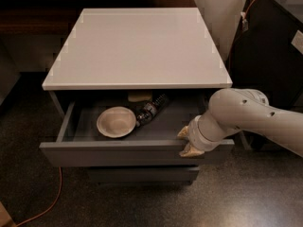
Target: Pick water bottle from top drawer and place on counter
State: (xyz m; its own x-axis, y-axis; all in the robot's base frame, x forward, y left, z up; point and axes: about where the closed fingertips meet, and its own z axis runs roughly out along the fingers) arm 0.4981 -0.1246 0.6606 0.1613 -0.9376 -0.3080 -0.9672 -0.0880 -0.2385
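The top drawer point(113, 154) stands pulled open below the white counter point(137, 46). The water bottle point(150, 109) lies on its side in the drawer, slanted, its cap end towards the back right, right of a round white bowl point(116, 122). A tan sponge point(139, 97) lies behind them, half under the counter edge. My gripper point(185, 141) is at the right end of the drawer's front panel. One tan finger is inside the drawer and the other is on the outer face, closed on the panel's top edge. The bottle is apart from the gripper, to its left.
A narrower grey drawer point(142, 174) sits slightly open beneath. A dark cabinet point(270, 56) with an orange cable stands to the right, behind my arm. Another orange cable point(49, 200) runs over the speckled floor at the lower left. A dark wooden bench is behind the counter.
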